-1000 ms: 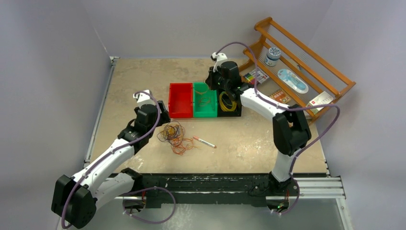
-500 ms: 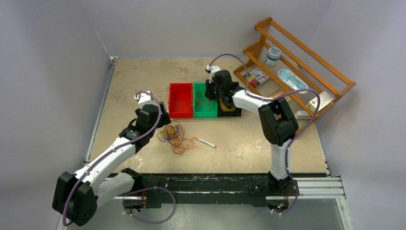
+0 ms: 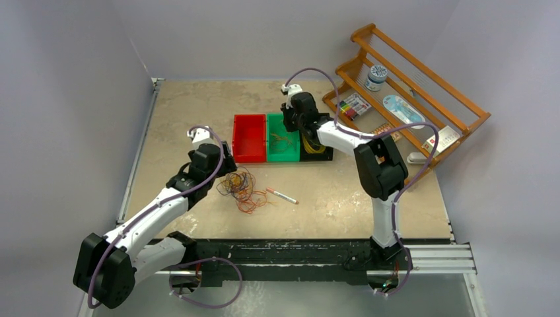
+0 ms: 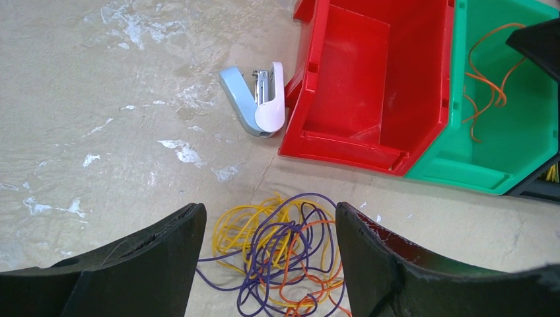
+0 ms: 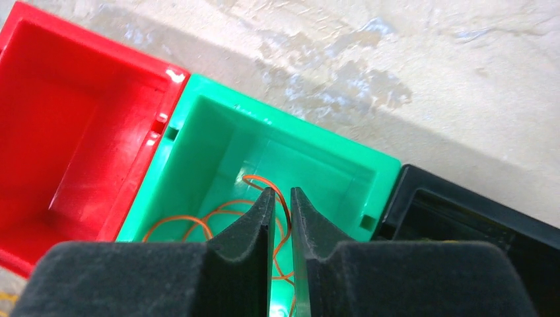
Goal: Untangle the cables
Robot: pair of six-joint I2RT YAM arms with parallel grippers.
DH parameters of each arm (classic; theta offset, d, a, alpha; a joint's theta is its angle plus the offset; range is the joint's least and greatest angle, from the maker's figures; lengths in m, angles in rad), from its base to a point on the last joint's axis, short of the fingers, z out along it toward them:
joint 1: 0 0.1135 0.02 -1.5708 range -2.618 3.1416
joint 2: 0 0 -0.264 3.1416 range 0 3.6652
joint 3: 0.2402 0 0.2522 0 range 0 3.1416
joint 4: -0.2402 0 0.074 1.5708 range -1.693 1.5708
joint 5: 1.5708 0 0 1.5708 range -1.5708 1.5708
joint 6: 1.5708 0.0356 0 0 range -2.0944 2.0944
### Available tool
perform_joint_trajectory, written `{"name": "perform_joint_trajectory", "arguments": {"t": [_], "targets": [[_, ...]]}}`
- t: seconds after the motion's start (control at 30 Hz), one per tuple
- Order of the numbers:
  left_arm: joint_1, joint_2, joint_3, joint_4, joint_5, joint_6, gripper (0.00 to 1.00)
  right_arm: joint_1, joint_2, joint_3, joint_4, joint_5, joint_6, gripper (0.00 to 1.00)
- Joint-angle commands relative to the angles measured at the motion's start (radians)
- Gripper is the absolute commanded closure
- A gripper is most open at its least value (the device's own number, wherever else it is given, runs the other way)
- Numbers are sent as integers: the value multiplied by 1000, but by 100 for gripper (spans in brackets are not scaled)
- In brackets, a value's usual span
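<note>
The cables (image 3: 241,187) lie as a loose tangle of yellow, purple and orange strands on the table in front of the bins. In the left wrist view the tangle (image 4: 290,257) sits between and just beyond my fingers. My left gripper (image 3: 226,163) (image 4: 267,214) is open and empty, over the far-left edge of the tangle. My right gripper (image 3: 294,127) (image 5: 282,191) hangs over the green bin (image 5: 218,112), jaws shut to a thin slit. A loose orange cable (image 5: 198,221) lies in that bin under the tips; I cannot tell whether it is pinched.
A red bin (image 3: 249,157), the green bin (image 3: 282,158) and a black bin (image 3: 317,157) with a yellow cable coil (image 3: 315,144) stand in a row. A stapler (image 4: 257,99) lies left of the red bin. A pen (image 3: 282,195) lies right of the tangle. A wooden rack (image 3: 409,99) stands back right.
My right gripper has come down over the green bin. My left arm has hardly moved, and the tangle has not moved.
</note>
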Motion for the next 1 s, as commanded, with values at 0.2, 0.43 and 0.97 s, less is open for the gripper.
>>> {"name": "perform_joint_trajectory", "arguments": {"t": [0.2, 0.43, 0.97], "targets": [[5, -3, 17, 1, 12, -13, 29, 5, -49, 41, 36, 70, -39, 65], [5, 7, 32, -18, 25, -15, 29, 5, -141, -27, 67, -44, -15, 53], [6, 20, 48, -95, 62, -20, 31, 3, -370, -239, 196, -165, 73, 47]]}}
